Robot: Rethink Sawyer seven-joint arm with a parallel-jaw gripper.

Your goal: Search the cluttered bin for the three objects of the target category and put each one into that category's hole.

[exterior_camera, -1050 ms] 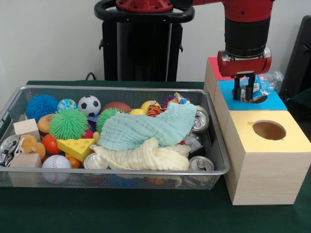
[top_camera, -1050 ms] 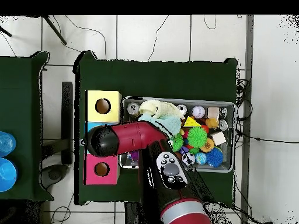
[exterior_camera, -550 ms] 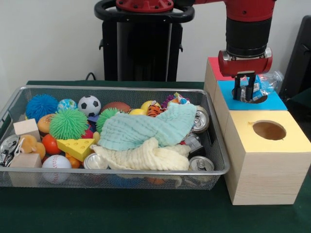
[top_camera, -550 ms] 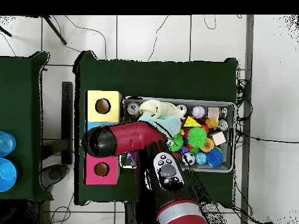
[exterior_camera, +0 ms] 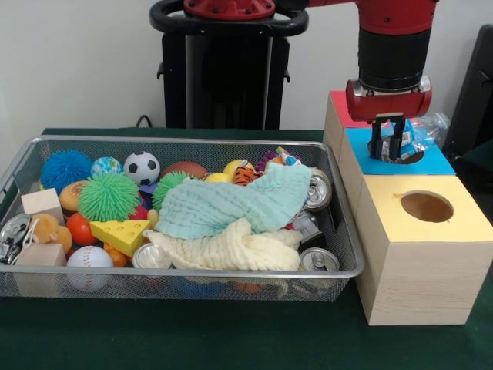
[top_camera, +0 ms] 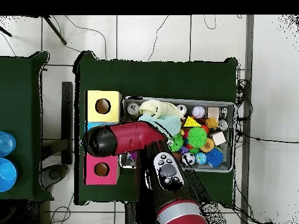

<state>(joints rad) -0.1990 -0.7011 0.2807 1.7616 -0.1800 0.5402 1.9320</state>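
Gripper [exterior_camera: 390,146]: poised over the blue box's hole [exterior_camera: 404,156], closed on a crinkly plastic bottle [exterior_camera: 420,132]. Wire bin [exterior_camera: 177,284]: well off to its side.

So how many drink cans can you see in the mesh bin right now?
4 silver cans show: one beside the teal cloth at the right wall, one in the front right corner, one by the cheese wedge, one at the left wall. More may be under the cloths.
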